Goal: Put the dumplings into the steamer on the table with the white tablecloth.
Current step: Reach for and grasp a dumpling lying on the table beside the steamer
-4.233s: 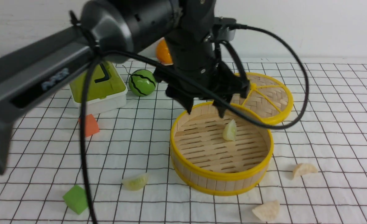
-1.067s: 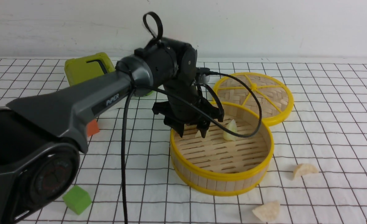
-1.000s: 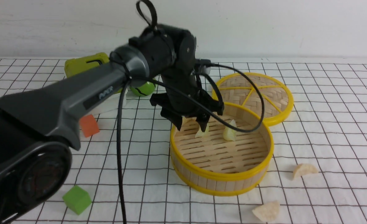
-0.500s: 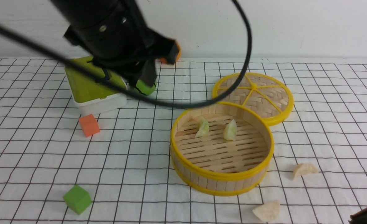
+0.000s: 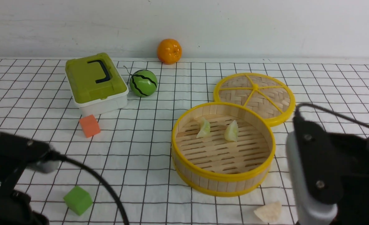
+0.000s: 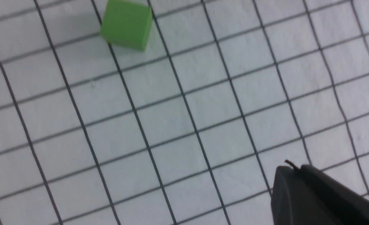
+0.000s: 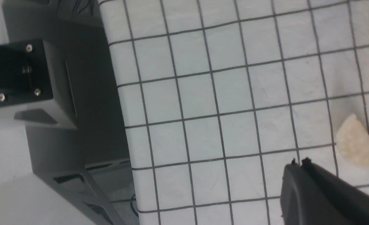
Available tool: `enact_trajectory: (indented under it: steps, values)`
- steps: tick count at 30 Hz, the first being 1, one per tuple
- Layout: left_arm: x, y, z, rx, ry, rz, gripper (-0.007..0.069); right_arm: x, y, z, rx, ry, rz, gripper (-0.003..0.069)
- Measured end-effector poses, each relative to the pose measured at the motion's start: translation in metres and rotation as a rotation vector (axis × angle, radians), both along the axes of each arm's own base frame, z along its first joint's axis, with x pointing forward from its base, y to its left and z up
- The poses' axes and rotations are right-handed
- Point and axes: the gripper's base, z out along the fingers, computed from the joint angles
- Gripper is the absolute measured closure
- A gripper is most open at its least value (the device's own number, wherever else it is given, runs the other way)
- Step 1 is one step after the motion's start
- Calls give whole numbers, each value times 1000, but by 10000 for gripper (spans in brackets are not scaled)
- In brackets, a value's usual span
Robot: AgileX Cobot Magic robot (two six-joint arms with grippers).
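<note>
The steamer (image 5: 223,179) stands mid-table on the white tablecloth (image 5: 140,140). Two pale green dumplings (image 5: 204,128) (image 5: 231,131) lie on its slatted floor, toward the back. One cream dumpling (image 5: 268,212) lies on the cloth in front of the steamer, to its right. A cream dumpling (image 7: 356,145) shows in the right wrist view, a short way beyond my shut, empty right gripper (image 7: 298,164). The right arm (image 5: 328,175) hides the spot of the other cream dumpling. My left gripper (image 6: 292,168) is shut and empty over bare cloth.
The flat woven lid (image 5: 254,97) lies behind the steamer. A green box (image 5: 95,82), a toy watermelon (image 5: 143,82) and an orange (image 5: 169,51) stand at the back left. An orange cube (image 5: 89,125) and a green cube (image 5: 77,200) (image 6: 126,25) lie front left. The table's edge (image 7: 122,103) shows in the right wrist view.
My left arm has left a second green dumpling in the steamer and drawn back to the front left. My right arm has come in at the front right, covering one cream dumpling.
</note>
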Motion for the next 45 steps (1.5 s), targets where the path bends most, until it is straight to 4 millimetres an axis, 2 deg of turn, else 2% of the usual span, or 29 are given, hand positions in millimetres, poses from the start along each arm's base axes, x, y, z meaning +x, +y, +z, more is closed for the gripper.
enact_trajectory:
  steps: [1,2,4,7,10,12,13,14,16,17,18,22,27,30,31,32,34,37,40,41,42,43,44,45]
  values:
    - [-10,4,-7,-24,11,3,607,7,7,-10,-32,7,50,669]
    - [-11,4,-8,-21,16,3,607,7,7,-10,-31,5,53,669]
    - [-25,10,-17,-64,21,7,606,24,14,-29,-109,-1,69,658]
    - [-33,12,-20,-103,12,10,606,38,17,-46,-187,-8,79,638]
    - [-42,15,-22,-145,-3,0,606,56,23,-69,-269,-16,90,582]
    - [-46,16,-22,-162,-13,-19,606,68,27,-86,-314,-29,99,504]
    - [-46,16,-22,-163,-14,-21,606,69,27,-86,-311,-33,98,496]
    - [-47,15,-22,-169,-16,-34,605,79,30,-100,-342,-53,105,412]
    - [-48,15,-22,-166,-15,-45,604,87,31,-111,-365,-67,107,346]
    - [-48,15,-22,-167,-15,-45,604,88,31,-112,-369,-65,108,338]
    - [-48,15,-22,-167,-13,-48,604,96,30,-122,-383,-74,102,276]
    - [-48,15,-22,-166,-11,-49,604,110,26,-144,-404,-59,80,207]
    - [-48,15,-22,-167,-14,-50,602,121,26,-161,-404,-58,62,211]
    - [-47,14,-21,-174,-26,-49,599,124,27,-167,-401,-60,59,270]
    - [-47,14,-21,-175,-27,-49,599,124,27,-167,-401,-60,59,277]
    - [-46,14,-21,-181,-38,-47,598,124,27,-168,-402,-58,60,342]
    - [-45,14,-20,-186,-48,-46,598,124,27,-168,-403,-57,60,363]
    - [-45,13,-20,-192,-55,-45,596,124,27,-166,-410,-49,63,363]
    - [-44,13,-19,-194,-59,-44,596,127,29,-152,-411,-25,30,363]
    - [-44,13,-19,-195,-60,-44,596,129,33,-136,-401,-8,-24,363]
    - [-44,13,-19,-195,-60,-44,596,128,33,-135,-403,-2,-30,363]
    - [-44,13,-19,-195,-60,-44,596,129,37,-123,-397,2,-66,363]
    - [-44,13,-19,-195,-61,-44,596,132,47,-94,-369,-7,-144,363]
    - [-44,13,-19,-195,-61,-44,596,132,51,-85,-357,0,-174,363]
